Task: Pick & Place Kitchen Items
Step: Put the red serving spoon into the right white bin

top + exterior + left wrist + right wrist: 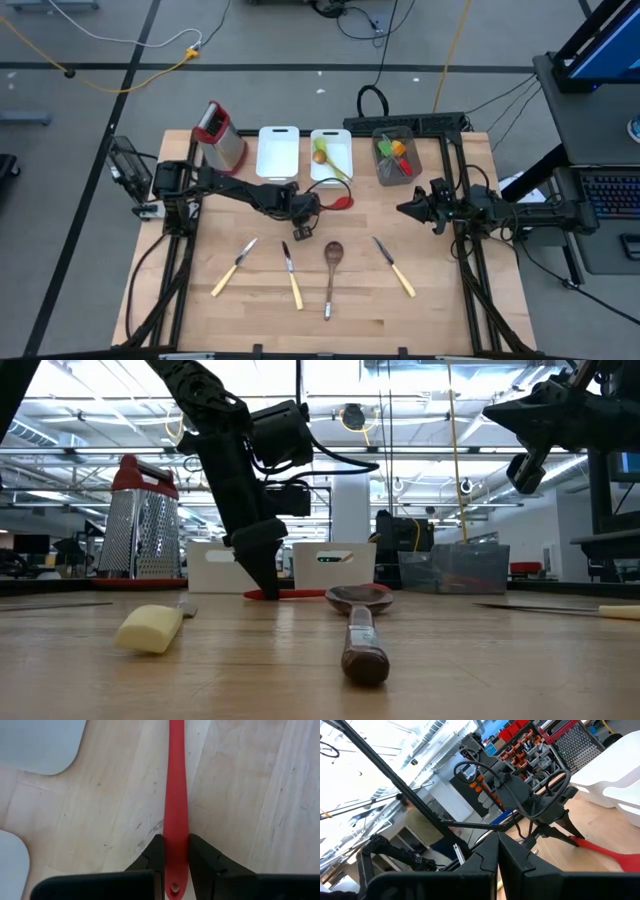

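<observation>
Left tool (175,862) closed around red spatula (176,795) handle on table (430,310); right tool (497,852) shut, empty.

The red spatula (176,800) runs off the left wrist frame's top edge, its blade unseen. In the low view the left end effector (262,575) covers only a small part of it. Items in the grey bin (394,157), upper right of centre, are too small to name.
</observation>
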{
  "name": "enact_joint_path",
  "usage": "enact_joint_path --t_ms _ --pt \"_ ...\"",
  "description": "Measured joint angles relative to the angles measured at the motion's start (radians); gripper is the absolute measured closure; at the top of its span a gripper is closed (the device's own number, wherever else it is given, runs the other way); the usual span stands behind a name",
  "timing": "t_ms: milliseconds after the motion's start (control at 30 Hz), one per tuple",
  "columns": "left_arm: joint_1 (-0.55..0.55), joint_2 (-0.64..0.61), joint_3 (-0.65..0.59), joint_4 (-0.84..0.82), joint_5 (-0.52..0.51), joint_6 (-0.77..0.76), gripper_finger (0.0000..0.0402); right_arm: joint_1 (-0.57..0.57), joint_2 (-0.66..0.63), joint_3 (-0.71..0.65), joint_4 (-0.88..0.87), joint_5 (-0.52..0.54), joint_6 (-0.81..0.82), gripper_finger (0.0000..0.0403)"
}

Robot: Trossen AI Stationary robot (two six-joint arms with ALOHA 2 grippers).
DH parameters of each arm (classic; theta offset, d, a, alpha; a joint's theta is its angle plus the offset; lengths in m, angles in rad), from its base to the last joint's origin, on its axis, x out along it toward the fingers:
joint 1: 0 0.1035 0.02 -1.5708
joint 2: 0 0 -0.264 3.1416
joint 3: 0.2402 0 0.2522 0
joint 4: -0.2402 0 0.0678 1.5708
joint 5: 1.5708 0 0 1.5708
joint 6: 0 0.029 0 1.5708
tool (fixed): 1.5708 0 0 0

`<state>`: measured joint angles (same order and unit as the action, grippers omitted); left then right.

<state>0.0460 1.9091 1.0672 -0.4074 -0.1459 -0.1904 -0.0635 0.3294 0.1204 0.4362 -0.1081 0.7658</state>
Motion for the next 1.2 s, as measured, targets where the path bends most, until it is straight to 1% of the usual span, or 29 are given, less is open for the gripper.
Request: enact_joint_path --t_ms 433,867,1200 --pt "-0.001 -0.036 -0.001 -0.001 -0.003 0.022 0.0358 0.0 0.0 0.0 0.0 0.002 0.0 0.0403" --pt "-0.006 -0.038 0.0 0.0 0.008 0.031 0.0358 0.0 0.0 0.0 0.0 0.002 0.0 0.0403" --pt "-0.034 -0.038 0.016 -0.011 0.026 0.039 0.0358 0.0 0.0 0.0 0.0 0.002 -0.001 0.0403"
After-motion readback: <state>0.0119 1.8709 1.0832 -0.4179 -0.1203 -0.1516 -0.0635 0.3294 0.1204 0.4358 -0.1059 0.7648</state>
